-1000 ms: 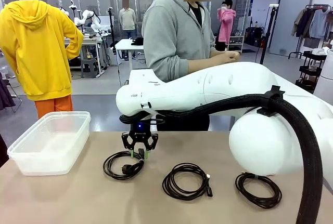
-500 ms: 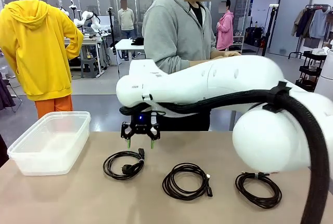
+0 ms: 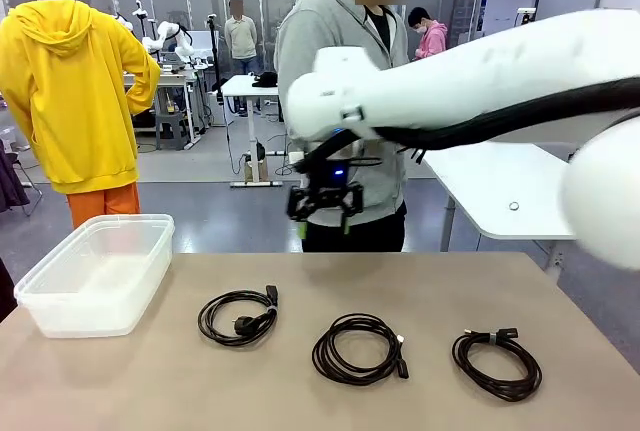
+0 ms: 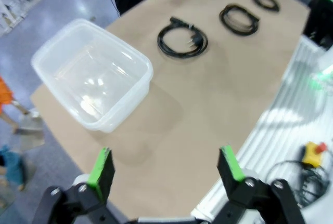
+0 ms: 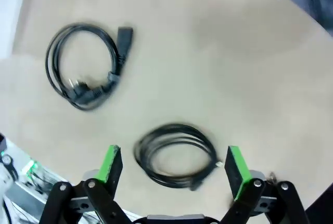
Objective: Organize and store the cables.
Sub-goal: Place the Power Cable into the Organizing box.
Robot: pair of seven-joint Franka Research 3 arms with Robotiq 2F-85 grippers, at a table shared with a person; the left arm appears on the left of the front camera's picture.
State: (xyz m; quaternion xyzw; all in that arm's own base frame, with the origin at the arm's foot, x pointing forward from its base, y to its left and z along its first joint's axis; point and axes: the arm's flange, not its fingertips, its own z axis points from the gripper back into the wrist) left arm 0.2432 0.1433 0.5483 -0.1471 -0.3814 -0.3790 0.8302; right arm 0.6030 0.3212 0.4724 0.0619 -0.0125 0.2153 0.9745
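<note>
Cables (image 3: 358, 348) lie in three separate coils on the table (image 3: 150, 381), well below our right pincer (image 3: 323, 219), which hangs spread and empty; we judge the spacing lets us take each singly.

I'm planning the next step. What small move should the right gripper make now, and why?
Probably lower the right gripper, open and empty above the table, straight onto the middle cable, which its wrist view frames between the fingers; the bin holds nothing.
</note>
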